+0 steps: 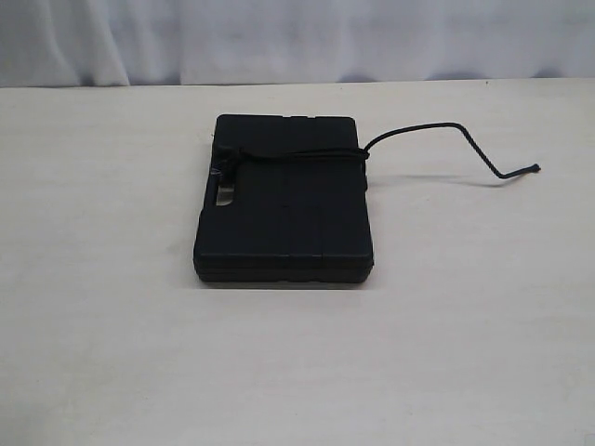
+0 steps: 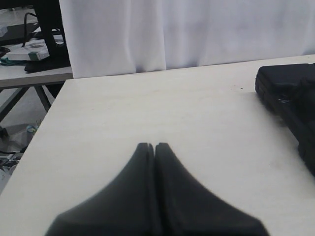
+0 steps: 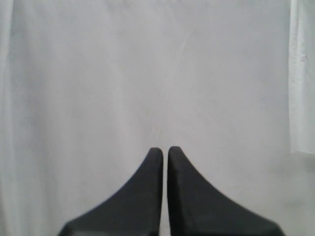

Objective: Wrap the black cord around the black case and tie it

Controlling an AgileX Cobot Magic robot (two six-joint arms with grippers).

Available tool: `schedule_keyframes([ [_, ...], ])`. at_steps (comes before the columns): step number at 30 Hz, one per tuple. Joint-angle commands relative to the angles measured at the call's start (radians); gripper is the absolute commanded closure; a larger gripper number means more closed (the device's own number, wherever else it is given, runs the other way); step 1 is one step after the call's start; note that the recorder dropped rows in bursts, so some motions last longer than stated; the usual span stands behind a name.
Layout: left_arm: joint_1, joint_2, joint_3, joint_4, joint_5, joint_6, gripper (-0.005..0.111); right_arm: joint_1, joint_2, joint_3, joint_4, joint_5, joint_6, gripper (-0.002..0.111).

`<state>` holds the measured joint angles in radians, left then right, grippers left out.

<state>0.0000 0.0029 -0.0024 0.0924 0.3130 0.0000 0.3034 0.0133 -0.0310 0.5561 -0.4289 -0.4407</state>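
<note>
Left fingers (image 2: 142, 169) and right fingers (image 3: 147, 174) both pressed together, empty. Cord (image 1: 428, 127) looks limp and light, I'd pinch its loose tail beside the case (image 1: 288, 214), which seems rigid

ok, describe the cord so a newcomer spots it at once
On the pale table lies one flat black case. The cord crosses the case's far part, then arcs off over the tabletop toward the right of the exterior view. It is the only thin, rope-like thing there, ending in a small knob.
</note>
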Motion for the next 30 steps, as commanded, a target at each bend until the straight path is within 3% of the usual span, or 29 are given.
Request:
schedule_keyframes([
  [1,0.001,-0.003,0.002,-0.001,-0.006,0.0,0.107,-0.054,-0.005,0.031,-0.233,-0.015,0.187,0.104],
  [7,0.001,-0.003,0.002,-0.001,-0.006,0.0,0.107,-0.161,-0.013,0.031,-0.301,0.037,0.229,0.104],
  [14,0.001,-0.003,0.002,0.001,-0.006,0.005,0.107,-0.161,-0.013,0.031,-0.532,0.203,0.304,0.104],
  [30,0.001,-0.003,0.002,0.001,-0.006,0.005,0.107,-0.161,-0.013,0.031,-0.673,0.527,0.413,0.104],
])
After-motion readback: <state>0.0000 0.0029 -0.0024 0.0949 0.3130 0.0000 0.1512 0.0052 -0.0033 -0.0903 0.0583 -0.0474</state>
